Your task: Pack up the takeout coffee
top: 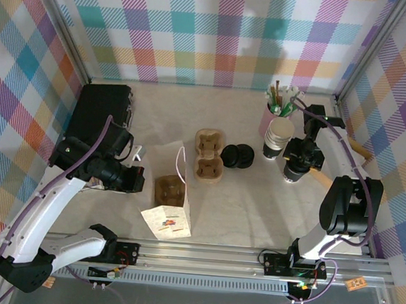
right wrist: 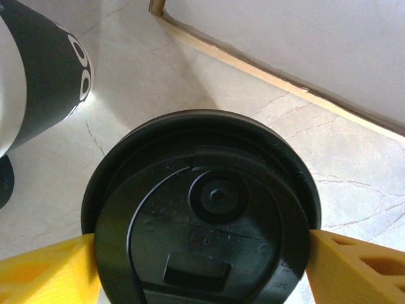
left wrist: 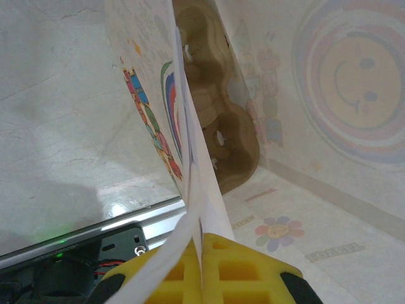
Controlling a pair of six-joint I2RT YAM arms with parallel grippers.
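**Right end effector astride the lidded cup; left end effector holding the bag**

Right end effector (top: 298, 164): fingers (right wrist: 44, 272) set wide, one at each side of the takeout coffee (right wrist: 209, 209), with no gap visible beneath its black lid. Judged a grip on the cup. The cup appears to stand on the counter (top: 254, 213) near its right edge.

Left end effector (left wrist: 202, 256): pressed together on the wall of the white paper bag (top: 173, 210), which is upright near the near edge, left of centre.

Cup carrier (left wrist: 221, 114): brown, already seated inside the bag.

Other stock:
- Spare carriers (top: 207, 156) and loose black lids (top: 237, 156) at mid-counter.
- Stack of lidless cups (top: 277, 137) just beside the takeout coffee on its far side.
- Cup of stirrers (top: 282, 100) toward the far right corner.

Progress, as judged: the bag is open and the carrier is loaded. The coffee is grasped but well apart from the bag. What remains is to lift it, carry it across, lower it into a carrier well and let go.
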